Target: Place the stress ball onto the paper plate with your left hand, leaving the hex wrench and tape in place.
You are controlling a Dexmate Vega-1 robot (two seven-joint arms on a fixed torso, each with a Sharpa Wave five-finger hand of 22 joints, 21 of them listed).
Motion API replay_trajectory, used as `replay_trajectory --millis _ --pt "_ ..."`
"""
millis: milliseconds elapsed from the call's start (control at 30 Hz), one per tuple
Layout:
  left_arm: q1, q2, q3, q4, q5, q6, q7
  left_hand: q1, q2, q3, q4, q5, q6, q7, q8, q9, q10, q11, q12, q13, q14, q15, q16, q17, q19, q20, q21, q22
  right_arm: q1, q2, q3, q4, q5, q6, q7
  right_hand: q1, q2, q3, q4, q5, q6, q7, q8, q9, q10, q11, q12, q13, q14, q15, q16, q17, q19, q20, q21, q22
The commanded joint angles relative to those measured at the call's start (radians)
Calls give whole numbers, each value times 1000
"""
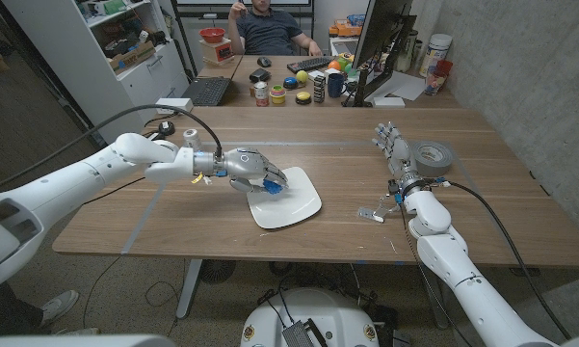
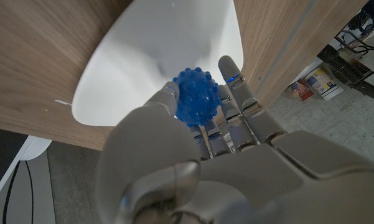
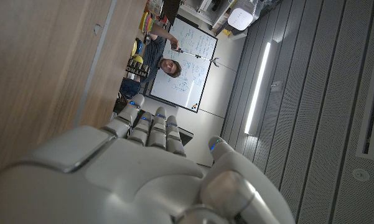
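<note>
A blue knobbly stress ball (image 1: 271, 187) (image 2: 197, 97) is held in the fingers of my left hand (image 1: 253, 170) (image 2: 193, 162). The hand hovers over the far left part of the white paper plate (image 1: 299, 200) (image 2: 155, 56), with the ball just above the plate's surface. My right hand (image 1: 395, 148) (image 3: 143, 174) stands at the table's right side, fingers straight and apart, holding nothing. A grey tape roll (image 1: 432, 156) lies just to its right. The small hex wrench (image 1: 370, 214) lies on the wood between the plate and my right forearm.
A black cable (image 1: 188, 123) loops over my left arm. Behind the table stands a second desk with a laptop (image 1: 206, 91), a keyboard (image 1: 309, 64), a monitor (image 1: 378, 43) and several small items. A person (image 1: 266, 27) sits there.
</note>
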Motion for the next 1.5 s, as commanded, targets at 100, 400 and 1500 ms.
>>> replay_trajectory --millis 100,400,1500 --pt "-2 2 1 -16 -28 9 -95 -6 -12 -11 -2 7 -27 -12 -13 -2 -24 2 -28 -9 -43 -142 9 -5 -37 -1 -13 -2 11 0 -2 20 3 11 4 -7 70 -3 -1 4 7 1 9 4 7 -1 6 5 9 4 0 1 8 -52 -3 1" --pt "0 0 -5 -24 -33 9 -132 -31 -30 -41 5 8 -131 -27 -44 -6 -110 7 -104 -26 -124 -96 14 -23 -109 67 -53 -7 16 2 -1 34 4 25 6 -7 70 -4 -1 4 10 1 10 4 10 0 6 5 11 3 0 0 10 -52 -5 2" --pt "-4 -14 -14 -12 -39 23 -96 -184 -76 -161 86 20 -244 -49 -35 -5 -240 26 -194 -32 -351 17 9 -67 -250 194 -178 -10 42 -1 0 69 13 26 29 -6 68 -5 -2 4 14 2 9 4 16 2 7 5 18 6 -1 0 17 -49 -13 2"
